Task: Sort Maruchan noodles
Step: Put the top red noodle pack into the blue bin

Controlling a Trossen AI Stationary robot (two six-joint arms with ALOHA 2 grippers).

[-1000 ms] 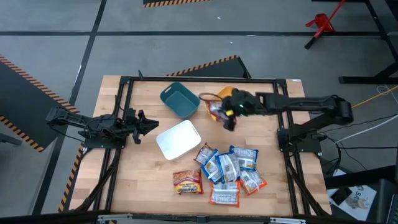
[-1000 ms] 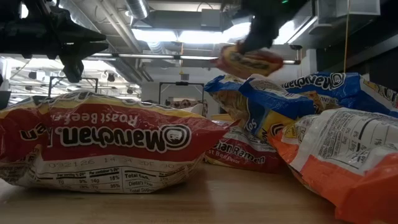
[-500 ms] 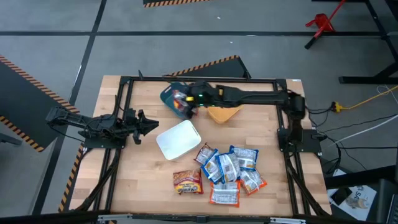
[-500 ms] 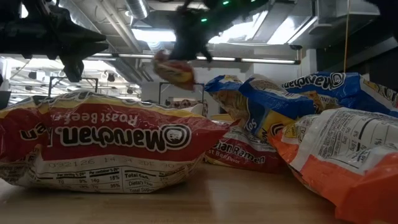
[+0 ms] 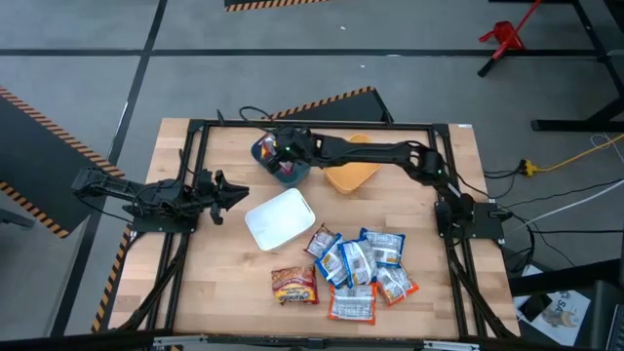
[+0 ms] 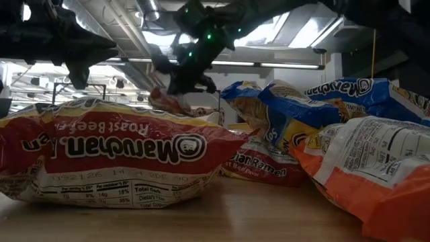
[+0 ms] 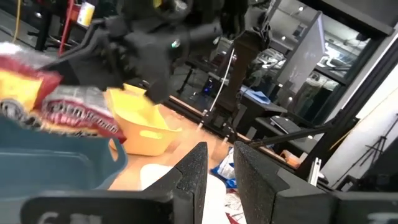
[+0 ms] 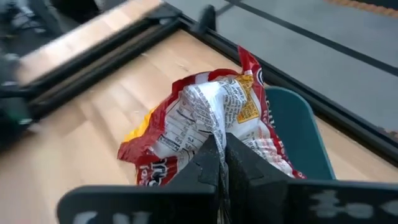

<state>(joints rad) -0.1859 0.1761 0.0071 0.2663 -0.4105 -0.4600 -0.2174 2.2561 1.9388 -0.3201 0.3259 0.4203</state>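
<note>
My right gripper [image 5: 285, 156] reaches across the far side of the table and is shut on a red, yellow and white Maruchan packet [image 8: 199, 118] over the teal bin [image 5: 269, 146]. The left wrist view shows that packet [image 7: 68, 109] at the teal bin's rim [image 7: 56, 152]. My left gripper [image 5: 238, 196] waits near the table's left side, its fingers slightly apart and touching nothing. Several more packets [image 5: 359, 268] lie in a pile on the near part of the table. A brown and yellow packet [image 5: 294, 285] lies flat to the left of the pile. My right gripper pinches a crumpled fold of the packet's wrapper [image 8: 214, 127] between its two fingers [image 8: 239, 165]. It comes from above, slanting from the table's right. The packet hangs below the fingers, tilted, over the teal bin [image 8: 298, 137]; whether it touches the bin I cannot tell.
An orange bin [image 5: 351, 174] stands right of the teal bin, under my right arm. A white bin [image 5: 280, 219] stands near the table's middle, close to my left gripper. A black frame [image 5: 195, 175] runs round the table top. Bare wood shows at the near left.
My right gripper has carried the packet from above the orange bin toward the table's left, stopped over the teal bin and come down. It has stayed shut on the packet, which now hangs lower, at the bin's rim.
</note>
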